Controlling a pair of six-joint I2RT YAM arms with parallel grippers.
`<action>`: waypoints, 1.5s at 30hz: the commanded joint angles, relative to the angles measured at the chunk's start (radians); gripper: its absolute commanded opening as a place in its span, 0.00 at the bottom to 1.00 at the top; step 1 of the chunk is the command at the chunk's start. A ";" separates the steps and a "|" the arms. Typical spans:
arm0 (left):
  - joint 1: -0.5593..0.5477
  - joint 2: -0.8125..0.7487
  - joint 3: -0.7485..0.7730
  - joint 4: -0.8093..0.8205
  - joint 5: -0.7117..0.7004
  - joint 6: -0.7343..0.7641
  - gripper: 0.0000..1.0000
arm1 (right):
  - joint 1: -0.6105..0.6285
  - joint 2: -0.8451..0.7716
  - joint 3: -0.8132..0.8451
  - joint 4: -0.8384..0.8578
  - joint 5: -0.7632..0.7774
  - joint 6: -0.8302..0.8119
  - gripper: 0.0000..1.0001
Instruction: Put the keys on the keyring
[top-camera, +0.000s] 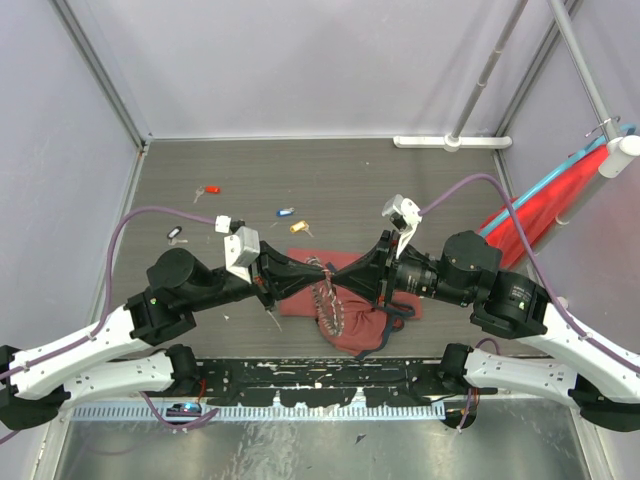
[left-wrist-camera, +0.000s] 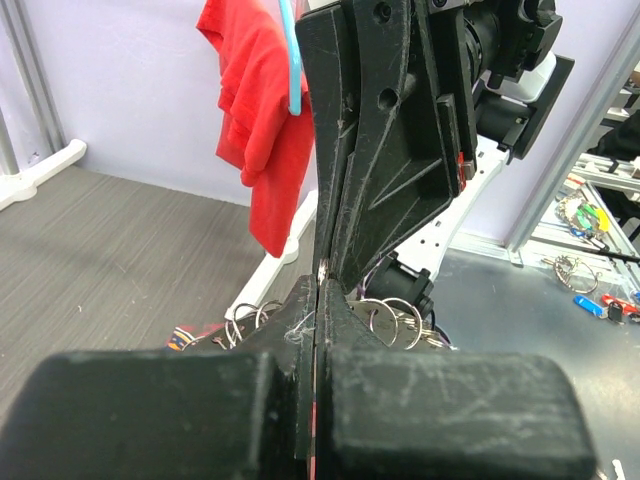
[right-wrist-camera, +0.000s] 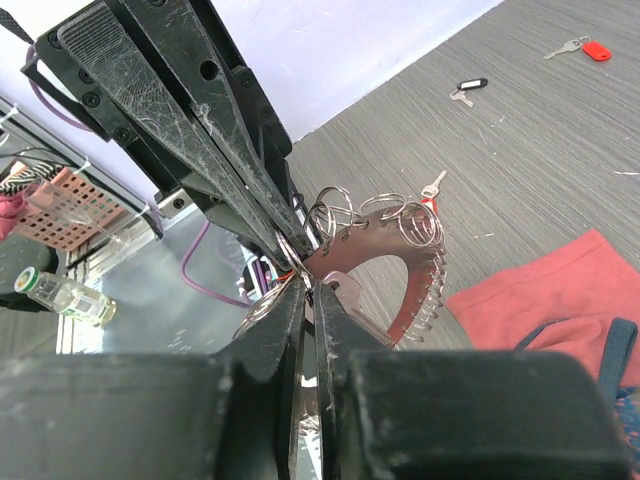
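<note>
Two arms meet tip to tip over the middle of the bench (top-camera: 420, 180), and the left pincer (top-camera: 316, 272) and the right pincer (top-camera: 342, 272) are both squeezed shut on the keyring (top-camera: 328, 303). The keyring hangs between them over a dark-red bag (top-camera: 362, 325). Four loose keys lie farther back on the bench, well apart from the keyring: a red key (top-camera: 210, 189), a black key (top-camera: 177, 234), a blue key (top-camera: 285, 212) and, just beside it, a yellow key (top-camera: 298, 227).
</note>
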 joint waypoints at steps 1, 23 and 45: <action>-0.001 -0.024 0.001 0.056 -0.005 0.006 0.00 | 0.000 -0.006 0.024 0.022 0.001 0.005 0.11; -0.003 -0.010 0.019 0.052 0.028 0.008 0.00 | 0.000 0.043 0.069 -0.064 0.024 -0.006 0.06; -0.002 -0.004 0.019 0.052 0.049 0.004 0.00 | 0.000 0.027 0.106 -0.100 0.137 -0.065 0.26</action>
